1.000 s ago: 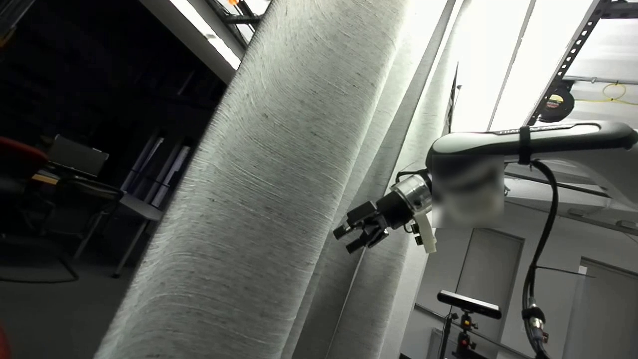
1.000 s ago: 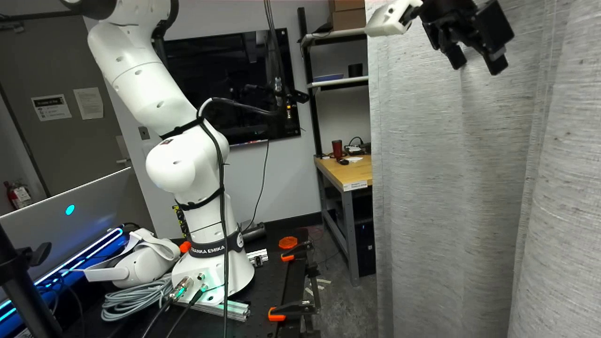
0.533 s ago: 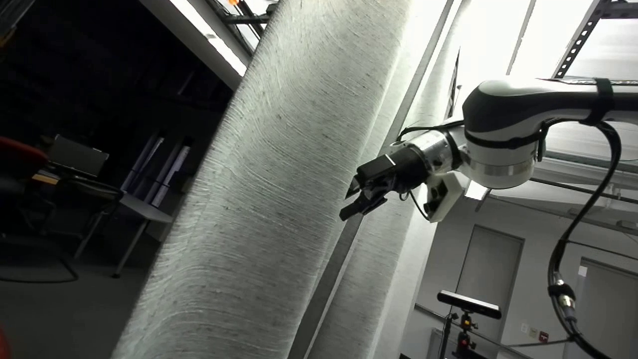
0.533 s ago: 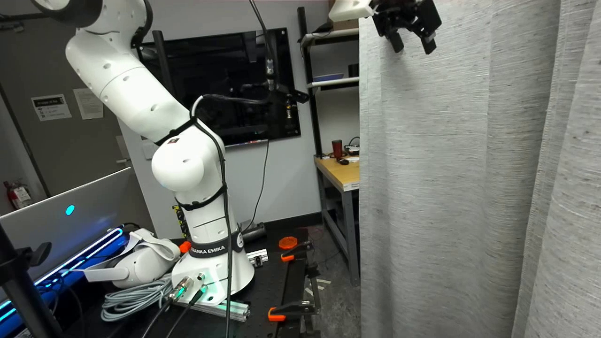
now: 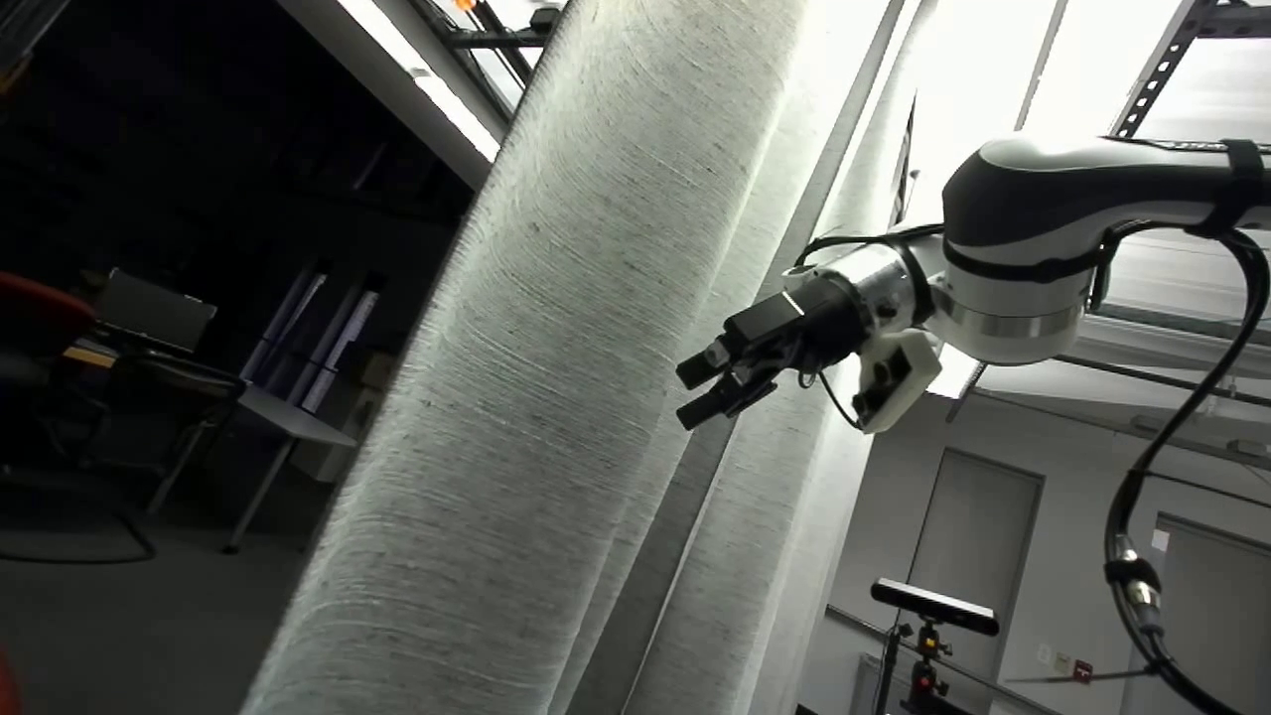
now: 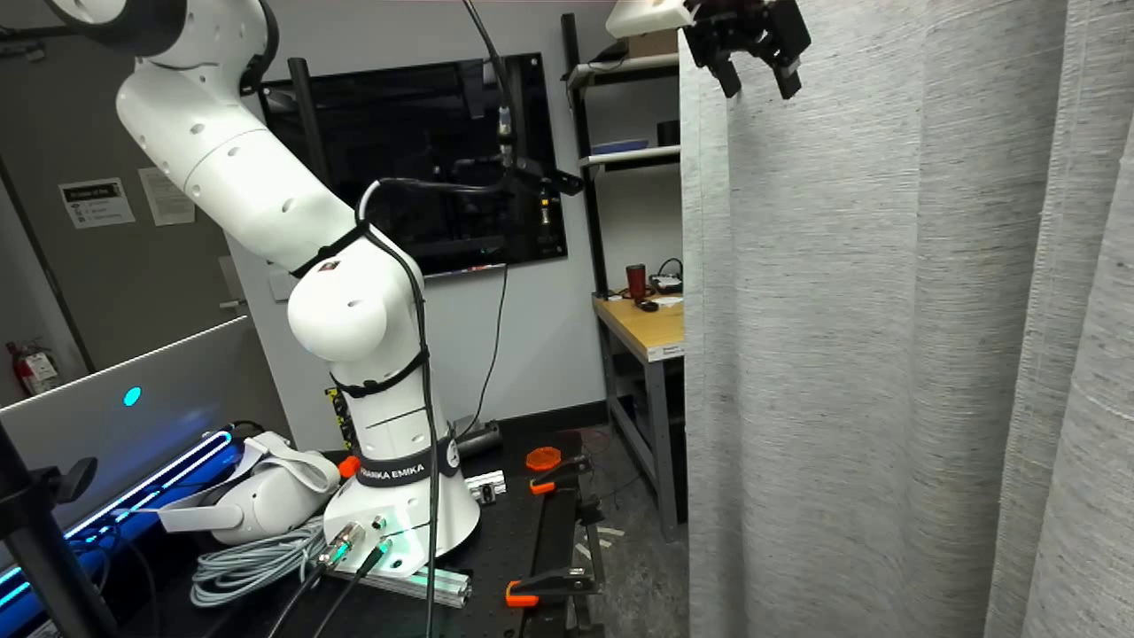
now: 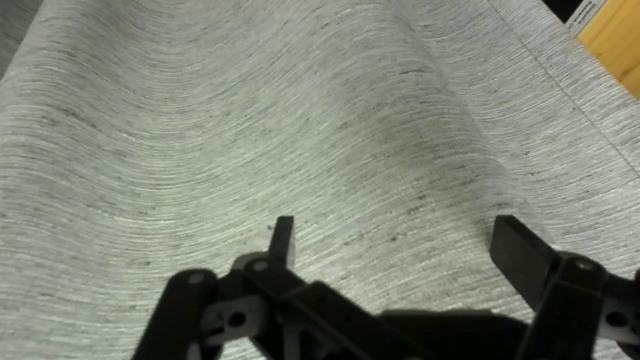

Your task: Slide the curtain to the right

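Counting first, we find one curtain [image 6: 824,354], at the right of the frame in an exterior view, its fabric filling most of the wrist view. We see one claw [image 7: 394,230] at the bottom of the wrist view, its two fingers [image 7: 520,255] spread wide with fabric showing between them; whether they touch it we cannot tell. We also count two black-and-orange clamps [image 6: 558,583] at the edge of the dark surface [image 6: 496,549], lower middle, and one red cup [image 6: 636,281] on a wooden surface [image 6: 645,330], right of center. Compared with a second ago, we see the claw higher in both exterior views, and the left edge of the curtain [image 5: 516,397] farther right in an exterior view.
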Tool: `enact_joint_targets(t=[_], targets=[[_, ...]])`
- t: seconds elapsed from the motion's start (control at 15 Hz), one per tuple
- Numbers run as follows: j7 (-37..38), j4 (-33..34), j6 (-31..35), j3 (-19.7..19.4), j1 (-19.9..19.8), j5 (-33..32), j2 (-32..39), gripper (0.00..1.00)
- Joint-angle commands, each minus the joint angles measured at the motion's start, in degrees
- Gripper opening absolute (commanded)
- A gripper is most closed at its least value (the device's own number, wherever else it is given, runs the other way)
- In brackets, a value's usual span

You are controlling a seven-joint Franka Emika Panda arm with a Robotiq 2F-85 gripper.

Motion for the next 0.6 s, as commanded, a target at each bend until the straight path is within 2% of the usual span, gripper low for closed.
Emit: enact_joint_targets(t=[0.0, 0.53], targets=[[-0.08, 0.12, -0.14, 0.18, -0.23, 0.11, 0.06, 1.0], [-11.39, 0.63, -1.23, -3.14, 3.17, 3.1, 0.72, 1.0]])
